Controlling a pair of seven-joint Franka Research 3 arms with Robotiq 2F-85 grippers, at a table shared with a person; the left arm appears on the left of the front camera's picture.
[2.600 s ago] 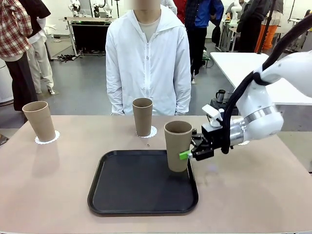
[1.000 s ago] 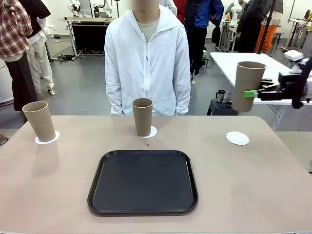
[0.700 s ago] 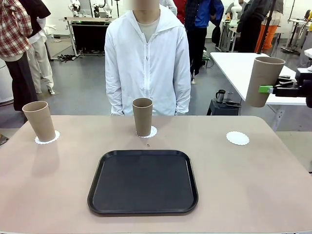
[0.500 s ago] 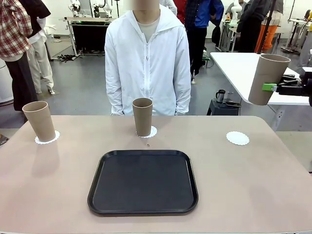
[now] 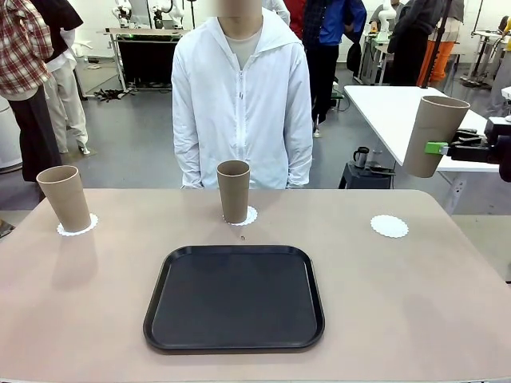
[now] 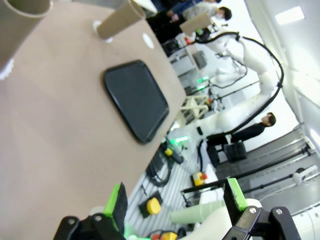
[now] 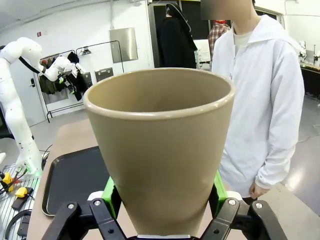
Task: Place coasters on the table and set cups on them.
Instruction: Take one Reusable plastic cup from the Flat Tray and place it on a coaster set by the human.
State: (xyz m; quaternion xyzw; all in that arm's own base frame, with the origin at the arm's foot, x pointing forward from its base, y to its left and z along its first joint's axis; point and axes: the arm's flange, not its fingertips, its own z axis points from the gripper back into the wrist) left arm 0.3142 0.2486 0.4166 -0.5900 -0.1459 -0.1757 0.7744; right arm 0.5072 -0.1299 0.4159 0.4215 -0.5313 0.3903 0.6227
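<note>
Cup three hangs in the air at two o'clock, clamped in the right jaws, above and beyond the bare coaster on the counter. Two cups stand on coasters at ten and twelve. Left jaws gape wide, holding nothing.

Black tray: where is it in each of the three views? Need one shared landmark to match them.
Front view: black tray lies at the centre of the table, nearer the robot's edge.
Left wrist view: it sits upper centre, tilted, running toward the table's edge.
Right wrist view: it shows at lower left, partly hidden behind the held cup in the right gripper.
Shared landmark: the person in the white jacket.
</note>
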